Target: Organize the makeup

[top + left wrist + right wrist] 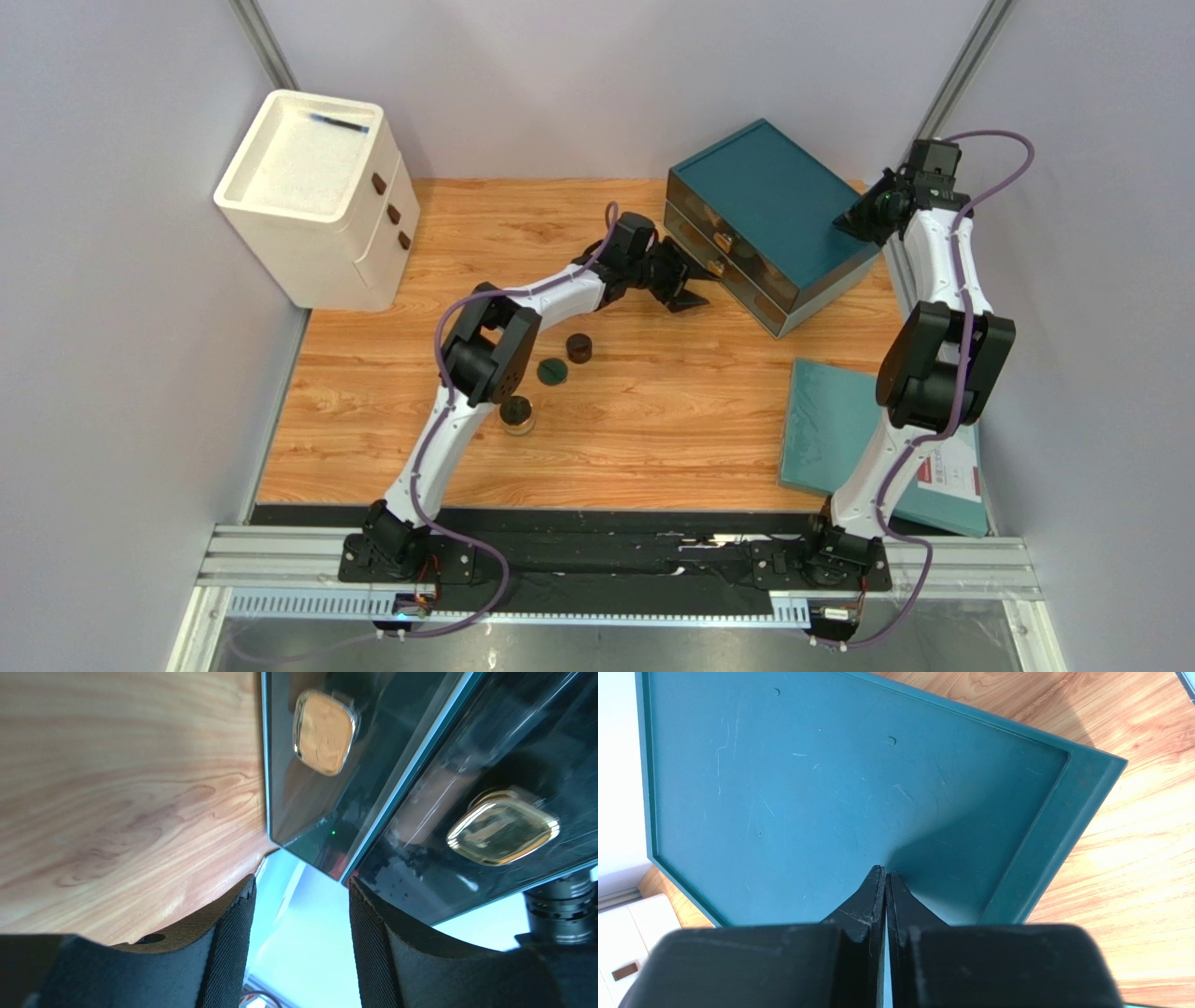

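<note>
Fingers of the left arm point(231, 952) stand spread before the gold knobs point(324, 721) of the teal drawer box point(758, 210) — seemingly for a drawer pull; right fingers point(868, 910), pressed together, hover over its top; makeup jars point(579, 346) lie left of it.

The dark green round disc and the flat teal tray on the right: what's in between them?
Only bare wooden tabletop lies between the dark green round disc and the flat teal tray; the top view shows it.

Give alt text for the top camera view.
The left gripper, open, faces the front of the teal drawer box; the right gripper, shut, is over its top. Three dark round makeup pieces lie on the table, a white drawer cabinet back left.
</note>
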